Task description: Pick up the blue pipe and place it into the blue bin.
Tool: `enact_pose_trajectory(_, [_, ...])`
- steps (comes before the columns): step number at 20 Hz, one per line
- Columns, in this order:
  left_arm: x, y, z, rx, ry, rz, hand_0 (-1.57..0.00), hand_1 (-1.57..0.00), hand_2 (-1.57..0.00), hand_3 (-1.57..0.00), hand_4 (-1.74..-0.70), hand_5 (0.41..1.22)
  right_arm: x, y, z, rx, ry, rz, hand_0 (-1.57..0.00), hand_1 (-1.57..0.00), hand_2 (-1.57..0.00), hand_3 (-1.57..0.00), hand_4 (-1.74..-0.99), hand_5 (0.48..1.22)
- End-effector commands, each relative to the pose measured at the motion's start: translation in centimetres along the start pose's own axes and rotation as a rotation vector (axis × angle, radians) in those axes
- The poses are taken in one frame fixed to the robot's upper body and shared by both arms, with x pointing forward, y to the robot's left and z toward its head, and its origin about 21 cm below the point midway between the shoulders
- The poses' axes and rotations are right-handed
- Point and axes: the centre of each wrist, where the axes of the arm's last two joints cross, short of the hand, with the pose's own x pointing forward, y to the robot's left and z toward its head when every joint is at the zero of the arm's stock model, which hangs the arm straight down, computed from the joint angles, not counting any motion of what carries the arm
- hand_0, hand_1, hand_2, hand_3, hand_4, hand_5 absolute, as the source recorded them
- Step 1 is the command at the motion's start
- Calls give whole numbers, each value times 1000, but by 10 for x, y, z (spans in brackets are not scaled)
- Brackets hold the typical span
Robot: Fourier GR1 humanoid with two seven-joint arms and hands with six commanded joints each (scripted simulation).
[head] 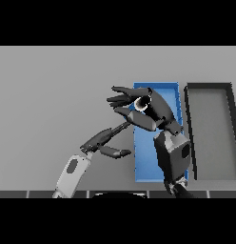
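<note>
— While the grey counter (53, 95) is filling most of the head view, what is sitting on it?

— Two long bins are lying side by side on its right half. A dark-rimmed grey bin (212, 133) is sitting furthest right, and the blue bin (143, 162) is lying just beside it, toward the middle.

— Where are the arms showing?

— The right arm is coming up from the lower edge and lying over the blue bin, hiding much of its right side. The left arm is rising from the lower edge, left of the blue bin, and slanting up to the right.

— And the right robot hand?

— The right robot hand (155, 110) is hovering over the far end of the blue bin, its fingers (121, 99) reaching left past the bin's edge. They are curling around a small object with a dark round opening, which I am taking for the blue pipe (142, 103); its colour is hard to tell.

— So the pipe is up there?

— It is sitting in that grasp, above the bin's upper left corner. Whether it is touching the bin, I cannot tell.

— The left robot hand?

— The left robot hand (103, 139) is stretching nearly straight toward the blue bin, thumb apart, holding nothing.
</note>
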Motion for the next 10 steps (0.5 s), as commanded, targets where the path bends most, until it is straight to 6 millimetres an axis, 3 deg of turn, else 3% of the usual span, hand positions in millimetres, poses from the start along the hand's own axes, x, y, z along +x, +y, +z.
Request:
enact_pose_trajectory(1, [-1, 0, 2, -2, -6, -5, -1, -1, -1, 0, -949, 471, 11, -10, 0, -44, -22, 14, -1571, -1571, -1571, -1571, -1497, 1221])
enact_pose_trajectory(5, [4, 6, 11, 12, -20, -2, 0, 0, 0, 0, -951, 468, 26, -50, 6, -205, 0, 111, -1571, -1571, -1571, -1571, -1498, 1221])
enact_pose_trajectory(10, [1, 9, 12, 19, 3, -5, 1, 1, 1, 1, -950, 472, 2, -85, 30, -398, 145, 146, -1571, -1571, -1571, -1571, -1499, 1221])
